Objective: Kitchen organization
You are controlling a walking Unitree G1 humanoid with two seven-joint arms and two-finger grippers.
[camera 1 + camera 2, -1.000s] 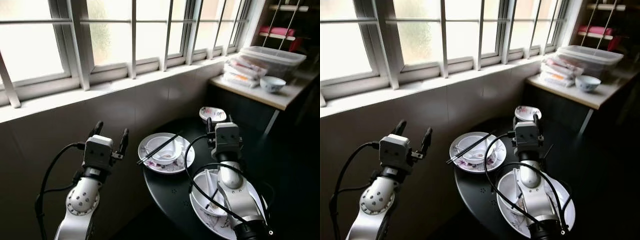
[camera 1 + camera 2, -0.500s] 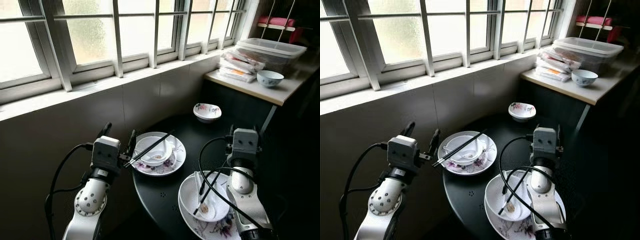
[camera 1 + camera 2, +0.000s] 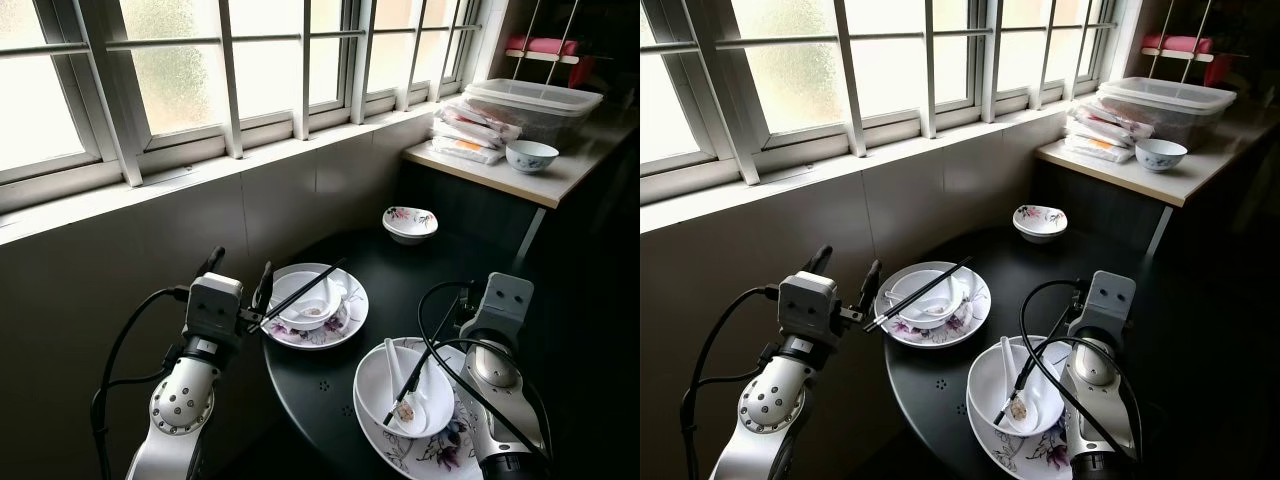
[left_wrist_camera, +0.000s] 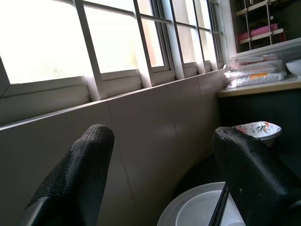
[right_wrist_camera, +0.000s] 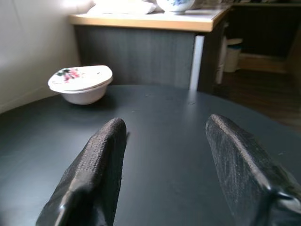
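A round black table [image 3: 350,380] holds three sets of dishes. A floral plate [image 3: 352,308] at its left carries a white bowl [image 3: 310,300] with black chopsticks [image 3: 300,292] laid across it. Nearer me, a second plate [image 3: 440,455] bears a bowl [image 3: 400,395] with a white spoon [image 3: 392,360] and chopsticks. A small floral bowl [image 3: 410,223] sits at the far side. My left gripper [image 3: 242,262] is open at the table's left edge, close to the chopsticks' near end. My right gripper [image 5: 164,127] is open low over bare table, pointing to the right of the small floral bowl [image 5: 81,83].
A barred window and a tiled wall run behind the table. At the back right, a light counter [image 3: 560,190] holds a lidded plastic box [image 3: 535,100], stacked packets [image 3: 470,145] and a blue-patterned bowl [image 3: 530,155]. Dark floor lies to the right of the table.
The camera has shifted, bringing the table more into view. My right arm has moved off the near bowl to its right side. The left gripper is now closer to the chopsticks.
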